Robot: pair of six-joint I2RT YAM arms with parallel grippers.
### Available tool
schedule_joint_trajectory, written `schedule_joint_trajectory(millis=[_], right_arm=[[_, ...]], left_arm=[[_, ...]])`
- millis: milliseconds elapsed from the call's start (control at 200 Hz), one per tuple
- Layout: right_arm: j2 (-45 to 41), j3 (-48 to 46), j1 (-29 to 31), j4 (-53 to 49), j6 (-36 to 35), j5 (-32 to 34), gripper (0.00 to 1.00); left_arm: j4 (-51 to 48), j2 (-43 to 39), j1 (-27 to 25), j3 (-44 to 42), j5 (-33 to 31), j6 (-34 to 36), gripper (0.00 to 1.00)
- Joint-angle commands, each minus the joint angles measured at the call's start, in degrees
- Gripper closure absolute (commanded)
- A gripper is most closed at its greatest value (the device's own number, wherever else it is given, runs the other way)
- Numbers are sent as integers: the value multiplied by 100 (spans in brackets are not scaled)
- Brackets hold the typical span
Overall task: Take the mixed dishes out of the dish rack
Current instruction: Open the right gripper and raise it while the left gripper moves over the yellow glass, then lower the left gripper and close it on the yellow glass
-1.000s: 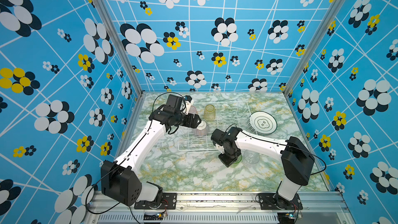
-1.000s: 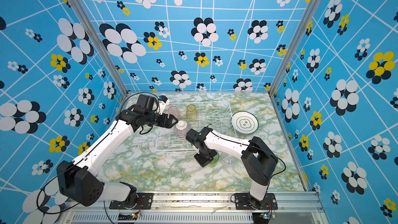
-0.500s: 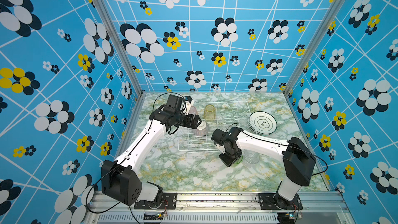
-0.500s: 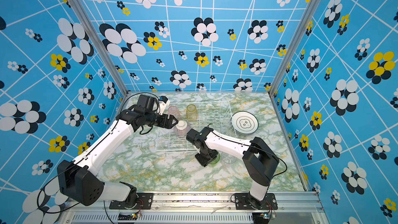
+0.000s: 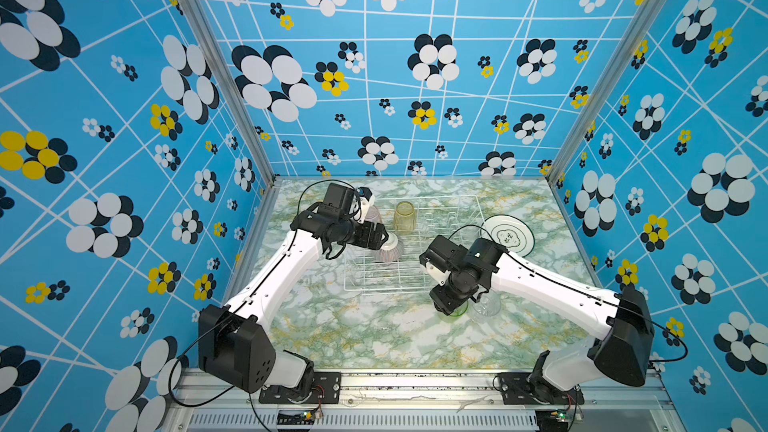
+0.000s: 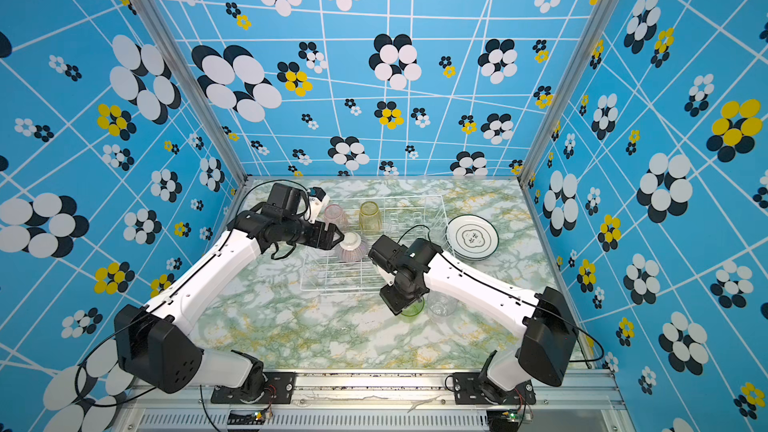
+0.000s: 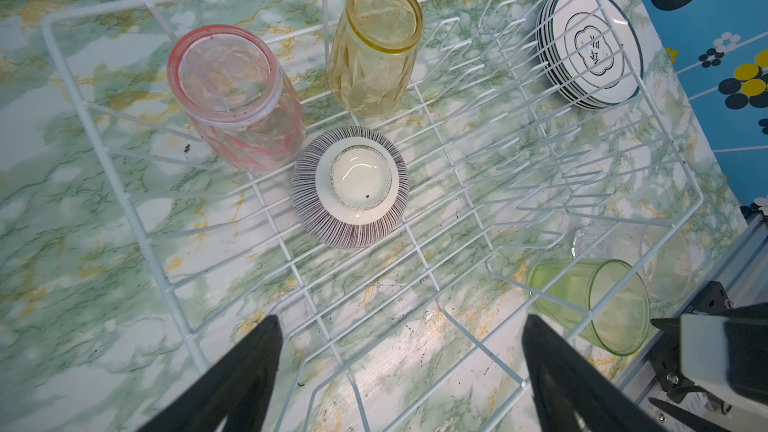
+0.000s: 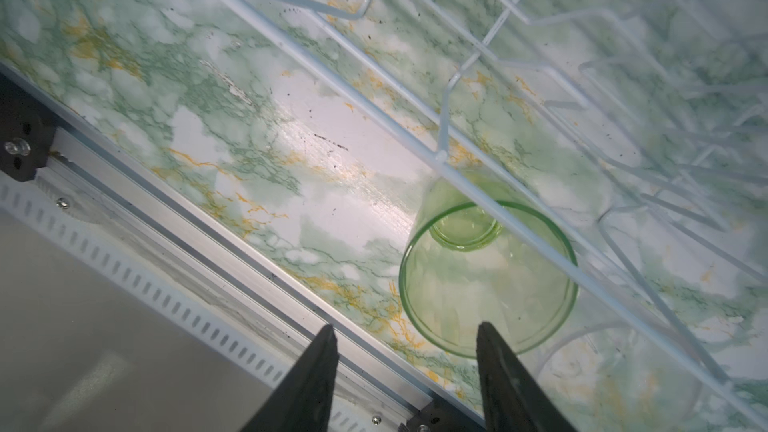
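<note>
In the middle of the tabletop (image 5: 374,334), toward the far side, sat the dish rack (image 5: 374,280). Three dishes were in it, all upside down: the pink tumbler (image 7: 237,97) and the yellow tumbler (image 7: 374,47) side by side in its far left part, and the striped bowl (image 7: 351,189) just nearer, close to the pink one. The left fingers (image 7: 245,367) hung over the rack's left side near the bowl, spread wide with nothing between them.

The plates (image 5: 509,236) lay stacked on the tabletop just beyond the rack's right side. The green tumbler (image 8: 457,284) stood mouth up on the tabletop outside the rack's near right corner, with the clear tumbler (image 5: 486,305) just to its right. The right fingers (image 8: 307,376) hovered above the green tumbler, parted and holding nothing. One tip overlapped the rim in the wrist view, but whether it touched the glass could not be told.
</note>
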Motion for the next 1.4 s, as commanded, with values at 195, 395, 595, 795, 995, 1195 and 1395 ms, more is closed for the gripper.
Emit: schedule_joint_trajectory(millis=[195,395,595,795,995,1195,1395], right_arm=[[-690,251,-299,-13,42,227,39],[-1349,-17,-889,1034,233,333,31],[-1654,-100,-1395,1585,205,321,27],[-1790,-162,-1715,1854,127,271,25],[-1759,-135,-1959,1925,13,192,24],[-1669,-153,-2176,2081,-82,68,23],[-1596,-170,-2429,2195,-145,-158,23]], left_arm=[[-201,317,-267,250,-642,190,8],[-161,863,-392,677,-653,246,8],[-103,1579,-423,1213,-567,316,8],[258,2204,-424,1644,-725,300,8],[652,2869,-435,2128,-750,65,8],[738,3551,-482,2792,-845,-83,8],[894,3999,-570,3186,-1085,-149,8]])
